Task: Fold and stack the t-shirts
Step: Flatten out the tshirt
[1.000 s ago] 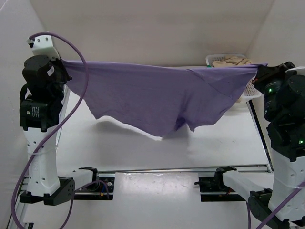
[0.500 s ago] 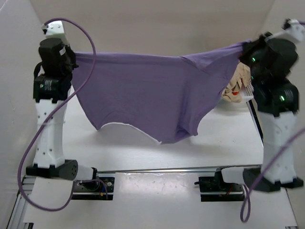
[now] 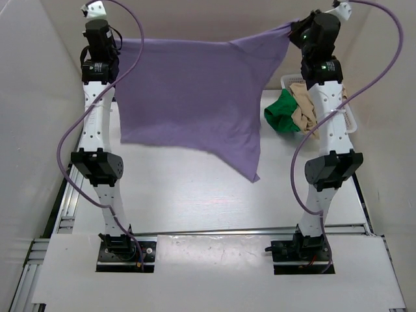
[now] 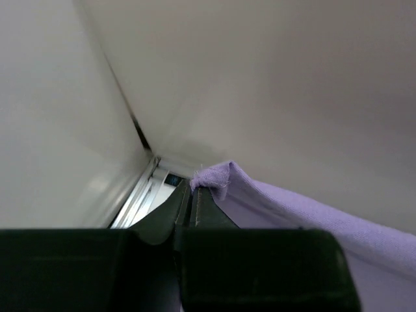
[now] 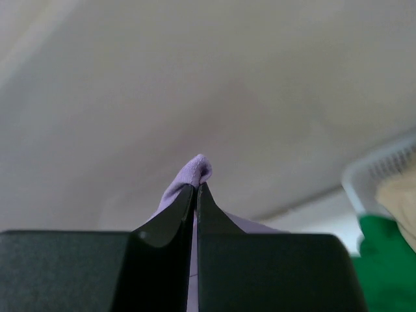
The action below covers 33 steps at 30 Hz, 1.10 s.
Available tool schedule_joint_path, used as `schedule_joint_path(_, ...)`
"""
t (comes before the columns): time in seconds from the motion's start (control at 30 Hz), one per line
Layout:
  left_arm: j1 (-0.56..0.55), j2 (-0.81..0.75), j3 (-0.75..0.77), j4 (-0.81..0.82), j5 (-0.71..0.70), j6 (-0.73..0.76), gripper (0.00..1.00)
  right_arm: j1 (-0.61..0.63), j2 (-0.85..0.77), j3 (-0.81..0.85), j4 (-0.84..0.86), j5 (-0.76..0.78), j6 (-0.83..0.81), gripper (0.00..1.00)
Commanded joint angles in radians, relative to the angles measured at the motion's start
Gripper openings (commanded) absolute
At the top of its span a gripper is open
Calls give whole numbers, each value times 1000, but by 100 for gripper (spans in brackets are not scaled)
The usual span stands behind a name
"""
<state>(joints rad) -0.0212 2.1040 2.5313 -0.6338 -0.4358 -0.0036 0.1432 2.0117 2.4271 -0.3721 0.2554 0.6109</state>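
The lavender t-shirt (image 3: 195, 97) hangs spread across the upper middle of the top view, raised above the table (image 3: 195, 195). The left gripper (image 4: 192, 190) is clamped on its upper-left corner and the right gripper (image 5: 196, 187) on its upper-right corner. A green t-shirt (image 3: 281, 112) and a tan t-shirt (image 3: 304, 107) lie bunched at the white basket (image 3: 351, 119) on the right.

Overhead overview plus wrist close-ups of lavender t-shirt (image 3: 195, 97)

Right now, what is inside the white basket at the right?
A tan t-shirt lies in the basket, and a green t-shirt spills over its left rim. These and the right arm cover the bottom, so anything beneath is hidden.
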Motion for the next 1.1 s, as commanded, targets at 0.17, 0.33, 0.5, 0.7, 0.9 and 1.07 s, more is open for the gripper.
schedule_joint_path(0.17,26,-290,-87,186,57,4,10,-13,-336,-153,271,39,-42,0)
schedule_joint_path(0.33,26,-446,-438,186,118,4,10,22,-532,-469,156,21,-51,0)
schedule_joint_path(0.5,26,-669,-840,186,164,4,10,73,-766,-912,105,21,-51,0)
schedule_joint_path(0.7,26,-930,-1440,186,201,4,10,242,-1039,-1390,-109,88,-53,0)
schedule_joint_path(0.9,26,-1216,-1883,186,161,4,10,509,-1252,-1643,-356,125,173,0)
schedule_joint_path(1.07,26,-1381,-2083,115,132,4,10,705,-1291,-1734,-519,160,341,0)
